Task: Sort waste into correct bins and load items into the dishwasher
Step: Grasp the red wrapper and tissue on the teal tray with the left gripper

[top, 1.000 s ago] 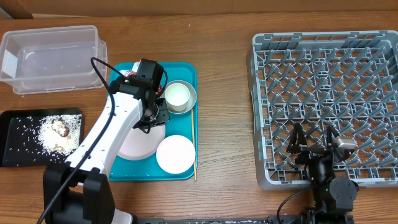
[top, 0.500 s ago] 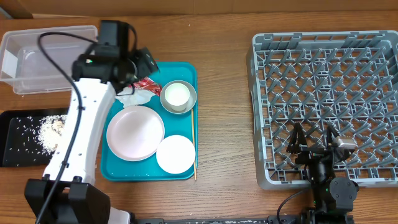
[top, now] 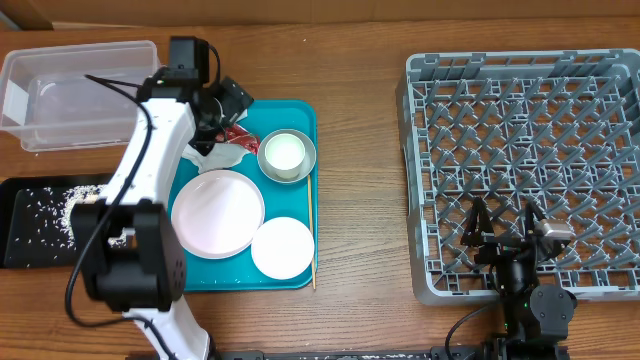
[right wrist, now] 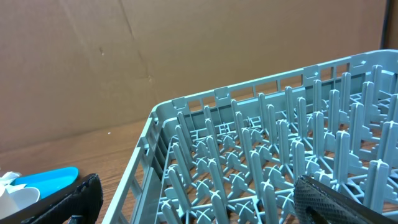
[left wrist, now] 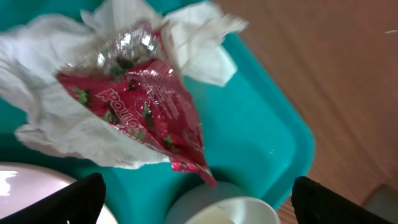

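My left gripper point(top: 225, 108) hangs open and empty over the back-left corner of the teal tray point(top: 300, 115). Just beneath it the red wrapper point(top: 238, 138) lies on the crumpled white napkin point(top: 220, 156). In the left wrist view the wrapper point(left wrist: 143, 106) and napkin point(left wrist: 56, 124) fill the frame above my gripper point(left wrist: 199, 205). The grey-white bowl point(top: 287, 155), pink plate point(top: 217, 212) and white plate point(top: 283, 247) sit on the tray. My right gripper point(top: 505, 225) rests open over the front of the dish rack point(top: 560, 80).
The clear tub point(top: 80, 90) stands at the back left. In front of it the black tray point(top: 20, 250) holds rice point(top: 75, 210). A wooden chopstick point(top: 311, 225) lies along the teal tray's right side. The right wrist view shows the rack's pegs point(right wrist: 267, 143).
My left arm swung from over the pink plate to the tray's back-left corner, and its gripper opened. The plate now lies flat in full view. The right arm has not moved.
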`<state>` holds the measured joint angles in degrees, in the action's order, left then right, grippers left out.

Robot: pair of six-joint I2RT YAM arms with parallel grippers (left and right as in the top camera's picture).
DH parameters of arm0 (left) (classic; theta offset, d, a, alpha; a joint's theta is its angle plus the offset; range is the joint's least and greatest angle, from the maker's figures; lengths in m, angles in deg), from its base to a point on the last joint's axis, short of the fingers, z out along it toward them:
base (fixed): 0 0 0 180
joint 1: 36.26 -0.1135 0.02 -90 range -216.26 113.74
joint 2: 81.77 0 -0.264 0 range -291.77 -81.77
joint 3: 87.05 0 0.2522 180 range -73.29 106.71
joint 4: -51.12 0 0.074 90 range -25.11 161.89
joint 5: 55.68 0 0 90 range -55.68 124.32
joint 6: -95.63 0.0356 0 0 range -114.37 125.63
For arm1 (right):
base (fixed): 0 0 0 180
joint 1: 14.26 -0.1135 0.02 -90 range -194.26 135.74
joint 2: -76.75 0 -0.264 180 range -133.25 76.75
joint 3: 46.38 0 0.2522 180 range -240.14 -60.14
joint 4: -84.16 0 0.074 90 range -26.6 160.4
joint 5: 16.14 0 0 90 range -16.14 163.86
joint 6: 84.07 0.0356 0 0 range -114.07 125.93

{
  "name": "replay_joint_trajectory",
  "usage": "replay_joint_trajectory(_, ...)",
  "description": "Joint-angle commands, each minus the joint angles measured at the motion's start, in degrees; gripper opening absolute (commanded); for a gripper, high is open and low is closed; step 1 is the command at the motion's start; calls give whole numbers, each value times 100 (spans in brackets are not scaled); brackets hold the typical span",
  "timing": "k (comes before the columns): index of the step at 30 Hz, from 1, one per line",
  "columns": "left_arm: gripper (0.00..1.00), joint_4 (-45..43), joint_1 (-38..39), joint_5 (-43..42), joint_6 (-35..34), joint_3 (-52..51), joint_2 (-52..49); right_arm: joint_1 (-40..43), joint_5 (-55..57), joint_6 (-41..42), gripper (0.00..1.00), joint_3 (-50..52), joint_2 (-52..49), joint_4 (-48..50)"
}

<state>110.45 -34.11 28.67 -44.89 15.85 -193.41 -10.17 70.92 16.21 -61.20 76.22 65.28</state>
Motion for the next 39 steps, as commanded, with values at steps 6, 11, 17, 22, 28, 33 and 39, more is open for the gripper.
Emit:
replay_joint_trajectory(6, 98, 0, 17, -188, -140, 59, -715, 15, 33, -26, 100, 59, 37, 46)
replay_joint_trajectory(11, 99, -39, 11, -157, -138, 59, -881, 15, 33, -26, 100, 59, 37, 46)
replay_joint_trajectory(17, 93, -219, 11, 81, -140, 59, -903, 15, 33, -26, 100, 59, 37, 46)
replay_joint_trajectory(22, 85, -247, 11, 376, -142, 22, -903, 15, 33, -26, 100, 59, 37, 46)
replay_joint_trajectory(28, 85, -363, 11, 466, -374, -125, -903, 15, 33, -24, 100, 59, 37, 46)
replay_joint_trajectory(33, 78, -404, 15, 459, -372, -179, -903, 15, 33, -26, 100, 59, 37, 46)
replay_joint_trajectory(39, 72, -343, 28, 485, -365, -179, -903, 15, 33, -26, 100, 59, 37, 46)
